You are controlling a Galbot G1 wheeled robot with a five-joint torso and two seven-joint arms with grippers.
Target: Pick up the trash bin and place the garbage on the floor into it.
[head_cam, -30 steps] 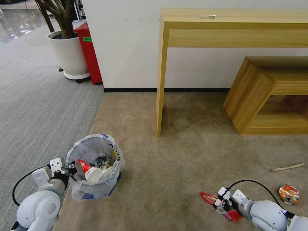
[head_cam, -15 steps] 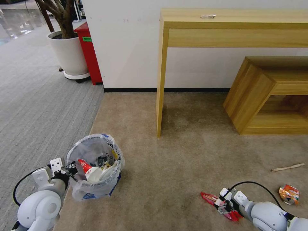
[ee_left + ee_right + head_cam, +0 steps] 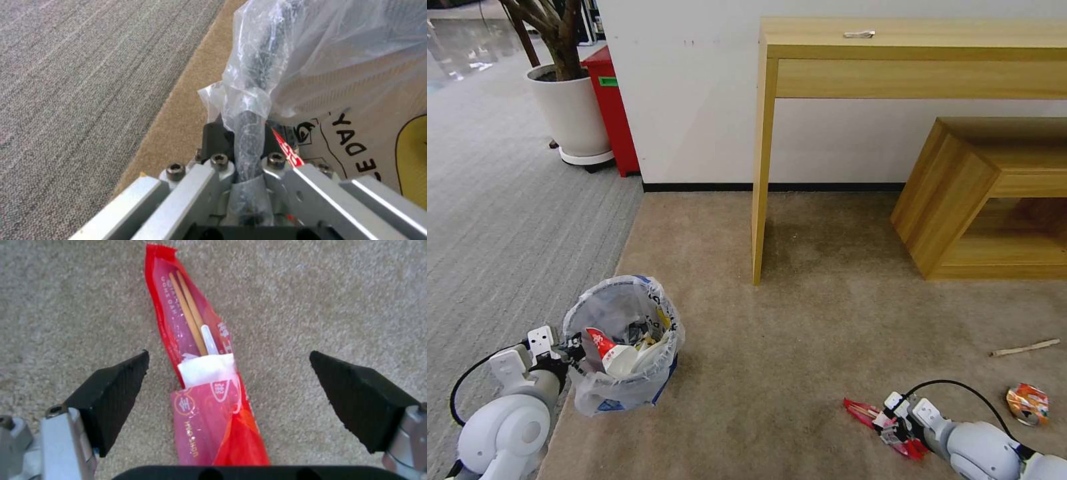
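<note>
My left tool [image 3: 242, 146] pinches the bagged rim of the trash bin [image 3: 622, 347], which sits on the tan carpet [image 3: 800, 347] just ahead of it. My right tool [image 3: 229, 396] is spread wide, with the red wrapper [image 3: 200, 373] (chopsticks inside) lying on the carpet between its pads [image 3: 111, 396].

we see a tan carpet [image 3: 800, 320] meeting grey carpet [image 3: 500, 220] on our left. on the tan one lie a red chopstick wrapper [image 3: 200, 373], a crushed can [image 3: 1027, 403] near it, and a wooden stick [image 3: 1025, 347] beyond the can. a wooden desk [image 3: 894, 60] stands there, a low wooden bench [image 3: 980, 200] beside it.
</note>
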